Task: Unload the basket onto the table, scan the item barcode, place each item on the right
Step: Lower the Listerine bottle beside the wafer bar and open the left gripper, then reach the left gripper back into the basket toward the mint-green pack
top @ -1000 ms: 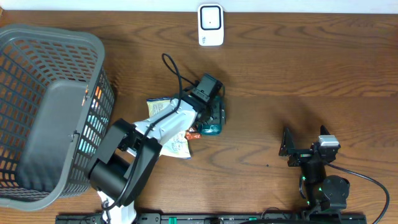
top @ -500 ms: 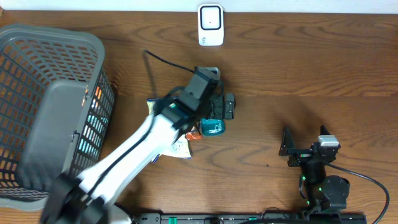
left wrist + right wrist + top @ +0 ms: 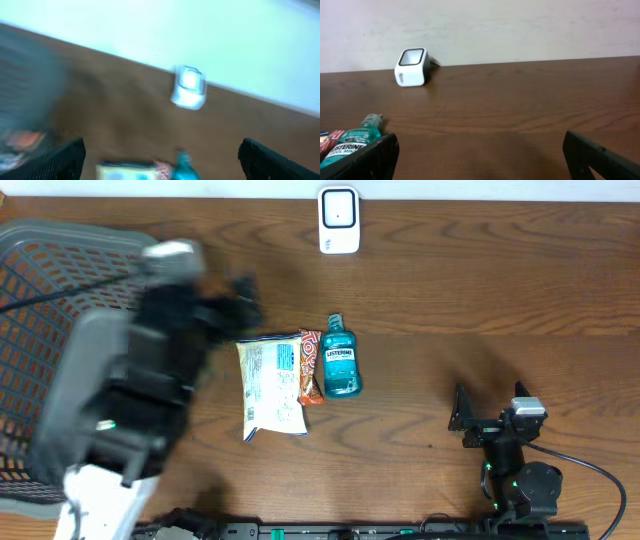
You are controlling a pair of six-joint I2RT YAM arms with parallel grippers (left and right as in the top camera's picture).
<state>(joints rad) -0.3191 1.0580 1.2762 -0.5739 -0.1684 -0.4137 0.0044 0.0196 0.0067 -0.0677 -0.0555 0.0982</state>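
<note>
Left gripper [image 3: 161, 152]: jaws spread wide, nothing between them. In the overhead view it is blurred, above the right edge of the grey basket [image 3: 60, 300], towards its far end, clear of the items.

Right gripper [image 3: 480, 150]: jaws fully apart, empty, low over the near right of the surface [image 3: 450, 290].

Mouthwash bottle [image 3: 341, 361]: lying flat on the surface, label up, cap towards the far edge. A snack bar [image 3: 311, 367] lies against its left side. A white pouch [image 3: 272, 388] lies flat just left of the bar.

Scanner [image 3: 339, 220]: upright at the far edge, beyond the bottle's cap, well apart from it.
</note>
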